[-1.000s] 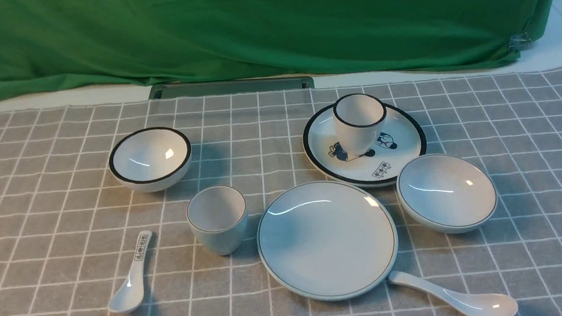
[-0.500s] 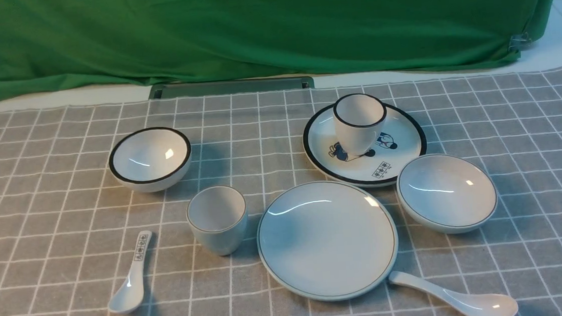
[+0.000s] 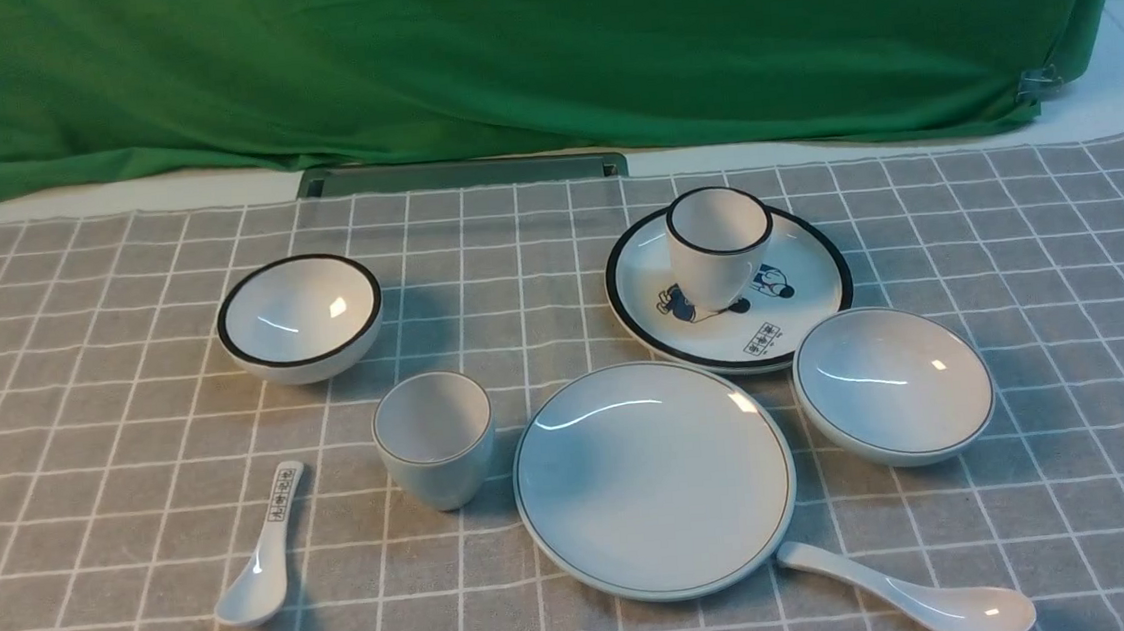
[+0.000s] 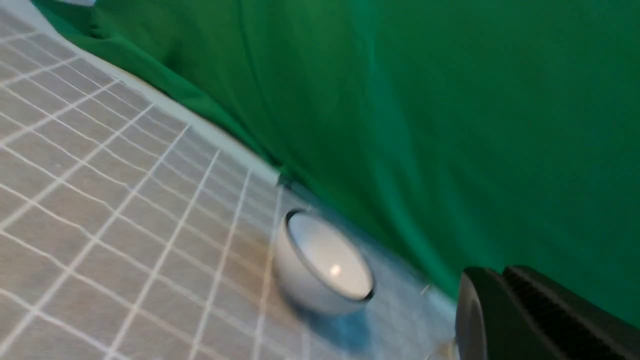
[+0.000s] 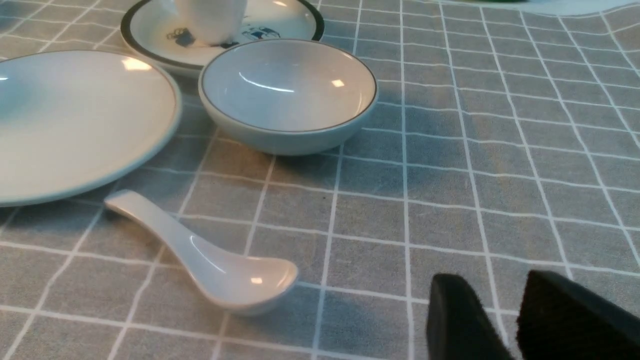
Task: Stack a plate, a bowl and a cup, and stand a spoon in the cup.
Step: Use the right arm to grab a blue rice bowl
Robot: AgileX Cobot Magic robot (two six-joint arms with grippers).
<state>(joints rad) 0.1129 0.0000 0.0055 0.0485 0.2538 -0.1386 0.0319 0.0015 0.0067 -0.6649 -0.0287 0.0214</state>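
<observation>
The plain plate (image 3: 653, 479) (image 5: 75, 120) lies at the middle front of the checked cloth. To its right sits the wide bowl (image 3: 891, 385) (image 5: 287, 90), and the handleless cup (image 3: 434, 436) stands upright to its left. The plain white spoon (image 3: 910, 599) (image 5: 210, 260) lies at the plate's front right edge, bowl end to the right. Neither gripper shows in the front view. My right gripper (image 5: 492, 280) hangs open over bare cloth, near the spoon, with nothing between its fingers. My left gripper (image 4: 502, 274) is shut on nothing; its view is blurred.
A black-rimmed bowl (image 3: 299, 316) (image 4: 322, 262) sits at the back left. A black-rimmed cup (image 3: 717, 243) stands on the cartoon plate (image 3: 807, 311) behind the plain plate. A spoon with black characters (image 3: 262, 555) lies at the front left. A green cloth (image 3: 541, 46) hangs at the back.
The dark tip of my left gripper, earlier at the bottom left corner of the front view, has gone out of that view. The dishes have not moved.
</observation>
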